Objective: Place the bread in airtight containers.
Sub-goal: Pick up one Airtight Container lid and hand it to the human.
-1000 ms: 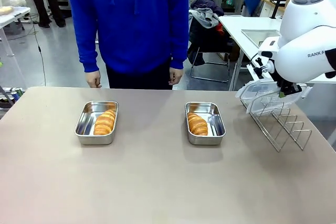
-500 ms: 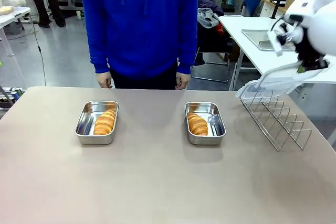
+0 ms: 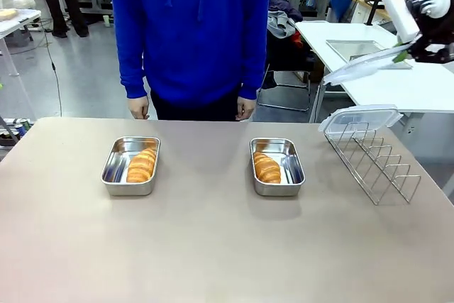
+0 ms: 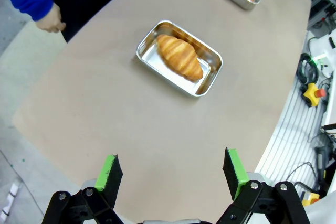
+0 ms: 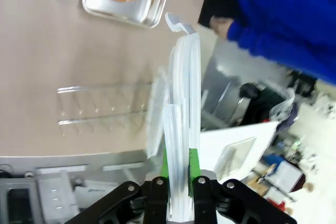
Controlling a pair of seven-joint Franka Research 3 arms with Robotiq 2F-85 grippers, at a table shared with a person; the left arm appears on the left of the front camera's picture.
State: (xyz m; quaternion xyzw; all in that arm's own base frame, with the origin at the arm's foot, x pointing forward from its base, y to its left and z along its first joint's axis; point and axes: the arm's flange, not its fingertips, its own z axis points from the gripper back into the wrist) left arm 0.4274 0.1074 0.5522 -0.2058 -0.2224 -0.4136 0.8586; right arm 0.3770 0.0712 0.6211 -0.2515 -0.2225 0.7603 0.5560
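Observation:
Two steel airtight containers sit open on the table, the left container (image 3: 117, 163) and the right container (image 3: 291, 164). Each holds one piece of bread: a croissant (image 3: 142, 165) in the left, a croissant (image 3: 267, 167) in the right. High at the far right, my right gripper (image 3: 406, 53) is shut on a clear lid (image 3: 365, 64), held edge-on in the right wrist view (image 5: 184, 103) between the pads (image 5: 193, 162). My left gripper (image 4: 172, 170) hangs open well above the table, short of a container (image 4: 149, 61) with its croissant (image 4: 179, 56).
A wire rack (image 3: 376, 164) stands at the table's right with a second clear lid (image 3: 360, 117) lying on its far end. A person in a blue top (image 3: 190, 26) stands at the far edge, hands (image 3: 139, 109) at their sides. A white side table (image 3: 397, 79) lies beyond.
My right gripper has lifted the clear lid off the wire rack and carried it up and to the right. The person has shifted slightly right.

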